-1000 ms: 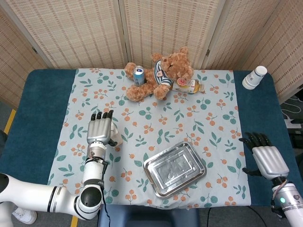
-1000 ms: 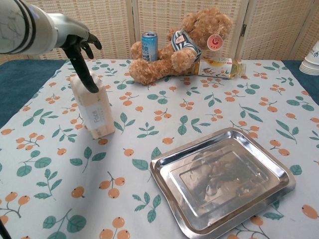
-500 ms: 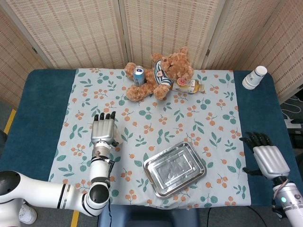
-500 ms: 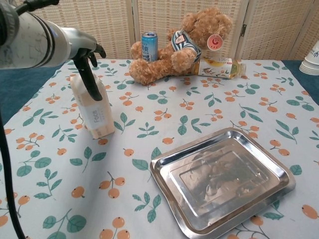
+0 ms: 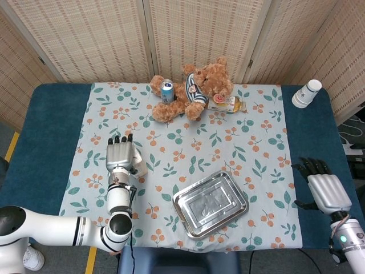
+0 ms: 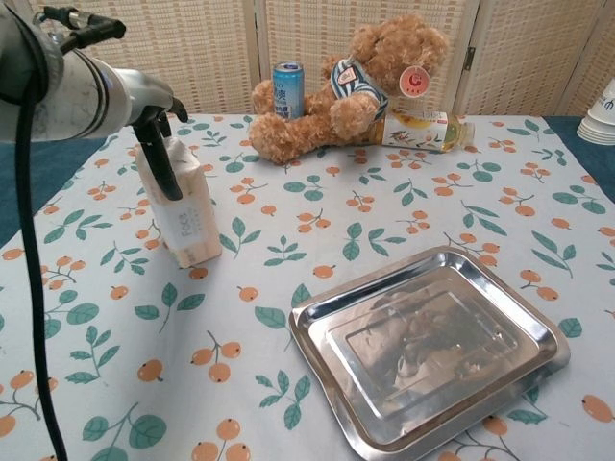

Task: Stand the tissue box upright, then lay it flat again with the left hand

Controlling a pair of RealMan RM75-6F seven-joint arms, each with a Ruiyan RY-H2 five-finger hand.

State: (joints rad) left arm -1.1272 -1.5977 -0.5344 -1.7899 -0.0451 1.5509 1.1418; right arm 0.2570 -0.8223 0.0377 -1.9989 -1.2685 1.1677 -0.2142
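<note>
1. Lettering reading "Face" runs down the side of the pale peach cardboard tissue box [image 6: 183, 216], which stands upright at the left of the chest view on the cherry-print tablecloth [image 6: 317, 202].
2. The left hand [image 6: 159, 130] comes down over the box's top, dark fingers [image 6: 165, 173] lying against its upper side; whether they actually grip it cannot be told.
3. In the head view the right hand [image 5: 326, 191] hovers at lower right, fingers apart, holding nothing.
4. At upper centre a brown plush teddy bear [image 6: 360, 82] shows a red round tag on its ear; its writing is too small to read.
5. Beside it stands a blue drink can [image 6: 287, 89], label illegible.
6. A shiny rectangular metal tray [image 6: 428, 346] lies lower right.
</note>
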